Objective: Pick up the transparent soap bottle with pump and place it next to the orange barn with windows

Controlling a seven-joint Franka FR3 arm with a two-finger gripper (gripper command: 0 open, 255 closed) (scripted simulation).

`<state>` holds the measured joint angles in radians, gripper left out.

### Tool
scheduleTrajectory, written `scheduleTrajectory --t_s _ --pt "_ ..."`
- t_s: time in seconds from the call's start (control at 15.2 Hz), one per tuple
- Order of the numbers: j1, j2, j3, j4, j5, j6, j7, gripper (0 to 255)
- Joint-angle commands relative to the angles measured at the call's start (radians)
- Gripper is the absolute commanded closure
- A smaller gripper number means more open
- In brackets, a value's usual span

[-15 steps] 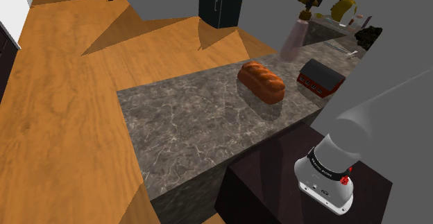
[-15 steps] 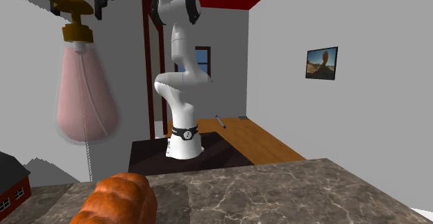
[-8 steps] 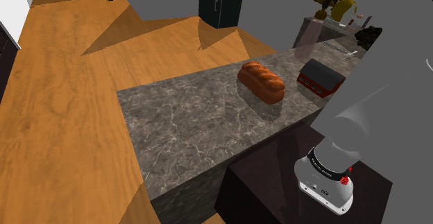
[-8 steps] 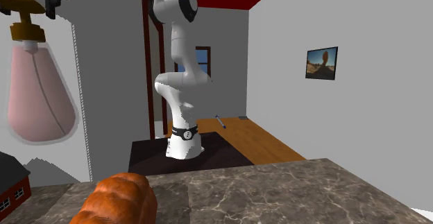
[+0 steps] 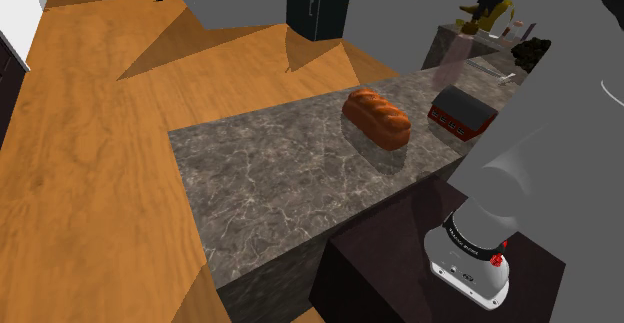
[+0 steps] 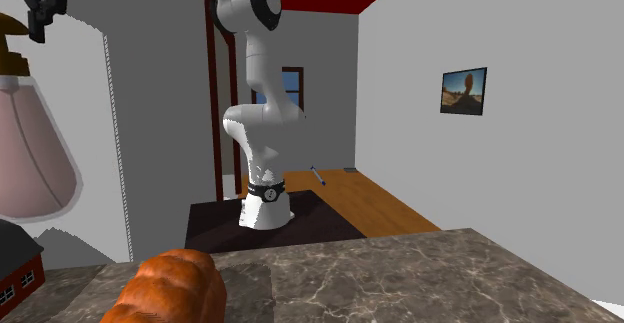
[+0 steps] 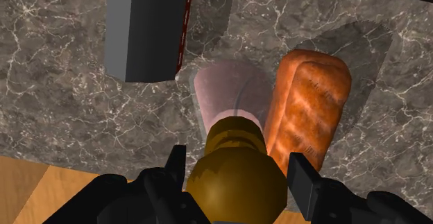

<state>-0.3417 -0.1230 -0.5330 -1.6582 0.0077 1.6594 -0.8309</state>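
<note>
Looking down past the red-walled barn (image 7: 146,28) on the counter (image 7: 55,112). Clamping jaws on the pump (image 7: 236,177) of the pinkish soap bottle (image 7: 232,98), hanging lengthwise straight below, high over the gap before the bread loaf (image 7: 309,105). Probably just needs lowering, barn side.

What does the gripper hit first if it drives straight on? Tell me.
The gripper clasps the bottle, which hangs in that line. Beyond it, probably the counter, in the gap between barn and loaf; depth is unclear.

Loaf (image 5: 377,117) on counter (image 5: 270,181), barn (image 5: 461,111) just beside; bottle (image 7: 232,98) above both.
</note>
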Motion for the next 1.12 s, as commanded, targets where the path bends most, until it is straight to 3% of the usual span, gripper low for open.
scheduleTrajectory --t_s 0.0,1.06 --pt "0.0 -0.01 0.002 -0.038 -0.005 0.03 0.002 255" --pt "-0.005 -0.038 0.002 -0.28 -0.02 0.248 0.002 255"
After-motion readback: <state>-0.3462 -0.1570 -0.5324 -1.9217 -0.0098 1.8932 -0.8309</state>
